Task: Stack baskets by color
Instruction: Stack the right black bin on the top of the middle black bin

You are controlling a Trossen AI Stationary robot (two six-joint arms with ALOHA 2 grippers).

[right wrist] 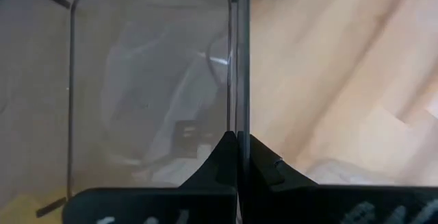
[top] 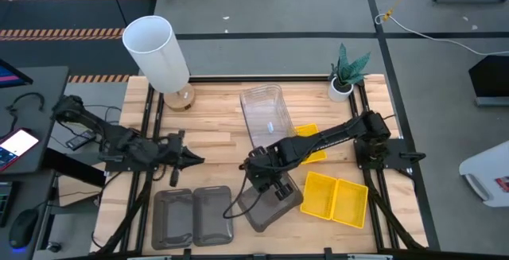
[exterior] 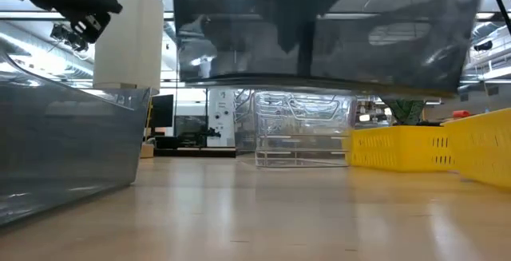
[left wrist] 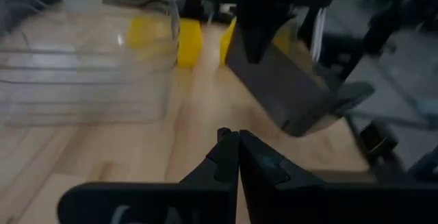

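Note:
My right gripper [top: 266,179] is shut on a dark smoky grey basket [top: 269,206], which hangs above the table's near middle. Two more grey baskets [top: 192,215] rest side by side on their bottoms at the near left. A clear basket [top: 262,115] stands at the far middle. Two yellow baskets [top: 335,197] sit side by side at the near right, and another yellow one [top: 308,144] lies partly under the right arm. My left gripper [top: 192,161] hovers shut and holding nothing left of centre, pointing toward the held basket [left wrist: 287,94]. My right gripper pinches the rim of one side wall [right wrist: 240,107] of the grey basket, one finger inside the basket and one outside. The fingers come from above, pointing steeply down. The basket hangs below them, lifted clear of the table [exterior: 319,45] and slightly tilted.
A tall white cylinder lamp [top: 156,49] stands at the far left and a small plant pot [top: 342,85] at the far right. Black frame rails [top: 147,117] run along the table's sides. Bare wood [top: 215,145] lies between the left gripper and the clear basket.

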